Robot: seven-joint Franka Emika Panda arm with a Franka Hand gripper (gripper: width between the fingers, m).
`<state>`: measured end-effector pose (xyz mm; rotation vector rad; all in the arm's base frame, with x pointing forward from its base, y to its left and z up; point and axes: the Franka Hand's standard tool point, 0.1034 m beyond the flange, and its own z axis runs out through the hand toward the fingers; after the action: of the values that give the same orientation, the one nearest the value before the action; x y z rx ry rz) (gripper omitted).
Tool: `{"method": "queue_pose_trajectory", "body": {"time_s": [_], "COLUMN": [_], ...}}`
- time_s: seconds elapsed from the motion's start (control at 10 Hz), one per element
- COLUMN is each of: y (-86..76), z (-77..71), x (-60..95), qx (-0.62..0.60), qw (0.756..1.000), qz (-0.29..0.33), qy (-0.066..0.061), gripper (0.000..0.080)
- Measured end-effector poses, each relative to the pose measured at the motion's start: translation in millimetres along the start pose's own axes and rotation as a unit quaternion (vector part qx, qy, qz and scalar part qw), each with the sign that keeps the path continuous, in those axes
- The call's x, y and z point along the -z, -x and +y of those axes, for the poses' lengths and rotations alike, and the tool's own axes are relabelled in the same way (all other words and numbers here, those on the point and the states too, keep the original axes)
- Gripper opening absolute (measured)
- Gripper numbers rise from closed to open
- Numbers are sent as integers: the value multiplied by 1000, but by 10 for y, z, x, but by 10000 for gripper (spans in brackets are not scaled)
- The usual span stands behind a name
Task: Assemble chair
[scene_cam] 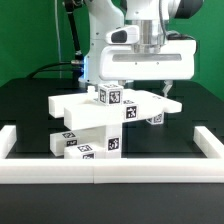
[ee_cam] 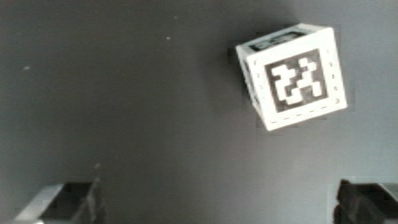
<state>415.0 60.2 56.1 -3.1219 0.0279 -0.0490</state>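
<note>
Chair parts (scene_cam: 95,120): white, tagged, clustered on black tabletop (scene_cam: 30,110) | gripper (ee_cam: 222,200): jaws apart, empty | tagged block (ee_cam: 295,77): below gripper

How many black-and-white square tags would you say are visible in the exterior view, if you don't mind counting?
About 13 tags: six on the upper parts, two on the block behind, one on the post, two at the lower left, two along the bottom. Others may be hidden.

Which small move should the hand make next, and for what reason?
Probably shift sideways to centre over the tagged white part, then descend. In the wrist view the hand is open and empty, its fingertips over bare black table, and the part lies off to one side, not between them.
</note>
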Motion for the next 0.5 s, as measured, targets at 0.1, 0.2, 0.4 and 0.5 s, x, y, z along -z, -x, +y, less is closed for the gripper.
{"method": "queue_pose_trajectory", "body": {"time_s": [0.1, 0.2, 0.4, 0.5], "y": [0, 0, 11, 21], "z": [0, 0, -1, -54], "x": [0, 0, -5, -8], "qx": [0, 0, 15, 30], "qw": [1000, 1000, 1000, 1000], "qz": [0, 0, 0, 3], "qy": [0, 0, 1, 1], "gripper": [649, 649, 649, 649]}}
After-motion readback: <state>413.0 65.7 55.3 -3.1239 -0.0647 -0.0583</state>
